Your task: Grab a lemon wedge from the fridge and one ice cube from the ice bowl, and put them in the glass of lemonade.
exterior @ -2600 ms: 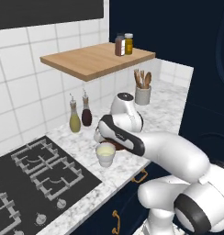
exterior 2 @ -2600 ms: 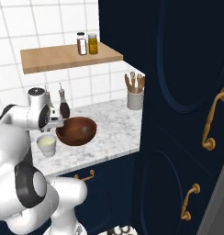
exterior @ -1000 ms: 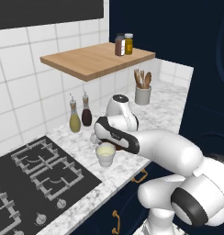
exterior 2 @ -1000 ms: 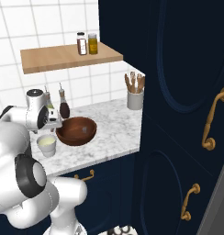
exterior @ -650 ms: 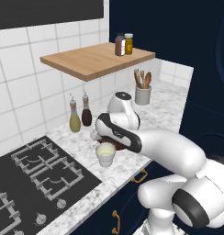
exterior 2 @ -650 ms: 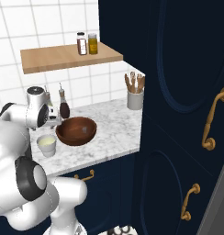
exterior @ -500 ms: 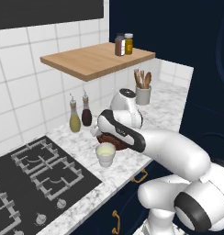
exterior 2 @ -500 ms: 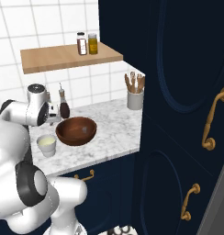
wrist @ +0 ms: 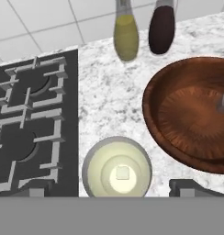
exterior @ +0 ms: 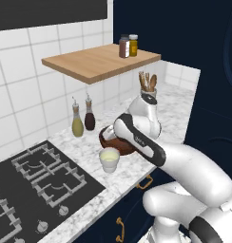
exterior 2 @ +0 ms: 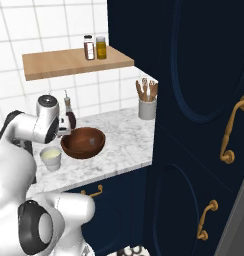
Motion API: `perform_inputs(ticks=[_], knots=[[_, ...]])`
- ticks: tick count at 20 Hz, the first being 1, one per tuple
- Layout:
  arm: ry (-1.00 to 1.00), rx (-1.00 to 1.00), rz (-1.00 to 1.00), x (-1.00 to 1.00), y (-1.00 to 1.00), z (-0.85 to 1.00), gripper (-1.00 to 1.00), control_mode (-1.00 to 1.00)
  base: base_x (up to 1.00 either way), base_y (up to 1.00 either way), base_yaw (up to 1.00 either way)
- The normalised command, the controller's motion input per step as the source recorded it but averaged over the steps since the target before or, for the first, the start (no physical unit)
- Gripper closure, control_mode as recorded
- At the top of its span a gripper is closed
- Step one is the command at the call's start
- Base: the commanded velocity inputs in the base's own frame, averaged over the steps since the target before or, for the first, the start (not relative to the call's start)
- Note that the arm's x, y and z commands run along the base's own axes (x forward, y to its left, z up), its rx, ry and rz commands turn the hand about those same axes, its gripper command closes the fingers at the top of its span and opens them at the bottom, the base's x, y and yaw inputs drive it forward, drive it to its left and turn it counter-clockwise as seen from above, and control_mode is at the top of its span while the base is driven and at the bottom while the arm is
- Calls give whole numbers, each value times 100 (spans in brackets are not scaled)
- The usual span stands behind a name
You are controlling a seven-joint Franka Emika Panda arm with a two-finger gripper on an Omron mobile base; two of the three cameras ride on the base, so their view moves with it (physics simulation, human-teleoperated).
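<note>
Your gripper [wrist: 111, 192] hangs directly above the glass of lemonade [wrist: 116, 167] with its jaws spread wide and nothing between them; a small pale square, likely the ice cube [wrist: 122, 172], sits in the liquid at the centre of the cup. The glass stands on the marble counter [wrist: 104, 98] between the black stove grates [wrist: 31, 119] and the ice bowl [wrist: 192, 124], close to the bowl's rim. The risk, as you judge it from here, is the low hover: any sideways swing before you lift could let a fingertip clip the thin cup wall and tip or slide it, spilling lemonade toward the stove. The bowl is just beside it, so a drift that way could knock its rim too. No green wedge can be made out in the cup, so the lemon wedge may be yet to fetch from the fridge, and a wide arm swing towards it could also catch the oil bottle [exterior: 77, 124] or dark bottle [exterior: 90, 118] behind. The cup is small, round, whitish and translucent, probably light and easy to shove. The bowl is broad, reddish-brown, with ringed wood-like grain and a small grey piece [wrist: 223, 103] at its far side. The counter is speckled grey-white stone, smooth.
</note>
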Motion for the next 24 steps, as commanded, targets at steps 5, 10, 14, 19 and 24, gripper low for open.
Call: perform_inputs(ticks=[5, 10, 14, 19, 24], knots=[[5, -6, -5, -26, -53, 14, -100, -100, 0, 0, 0], [13, -19, -12, -24, -93, 39, -100, -100, 0, 0, 0], [-1, -6, -19, -46, -92, 15, -100, -100, 0, 0, 0], [-9, 3, -11, -89, -61, 13, -100, -100, 0, 0, 0], [-7, 4, -12, -33, -31, 16, -100, -100, 0, 0, 0]])
